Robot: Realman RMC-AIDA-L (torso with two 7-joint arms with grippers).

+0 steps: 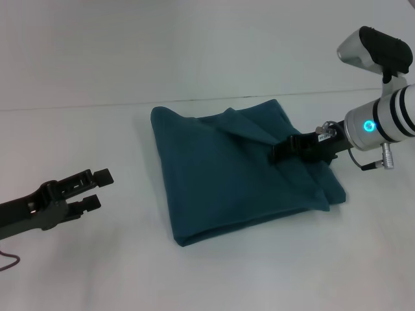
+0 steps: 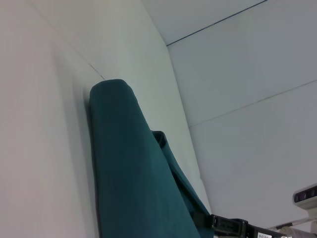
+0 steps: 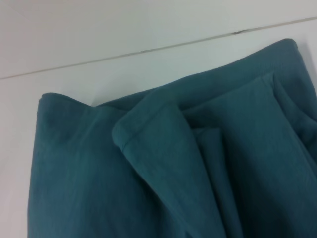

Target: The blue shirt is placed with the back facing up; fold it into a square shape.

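Observation:
The blue shirt (image 1: 240, 178) lies folded into a rough square in the middle of the white table, plain side up. A loose flap (image 1: 249, 126) rises in a ridge across its far right part. My right gripper (image 1: 279, 154) rests on the shirt's right side at the foot of that ridge, its fingers about half open at the cloth. The right wrist view shows the hemmed flap (image 3: 153, 144) raised over the layers of the shirt (image 3: 74, 188). My left gripper (image 1: 98, 189) hovers open to the left, well apart from the shirt. In the left wrist view the shirt (image 2: 133, 173) appears edge-on.
The white table (image 1: 207, 58) has bare surface around the shirt on all sides. A thin seam line (image 1: 78, 107) runs across the table behind the shirt. The right arm's camera housing (image 1: 376, 52) stands high at the right edge.

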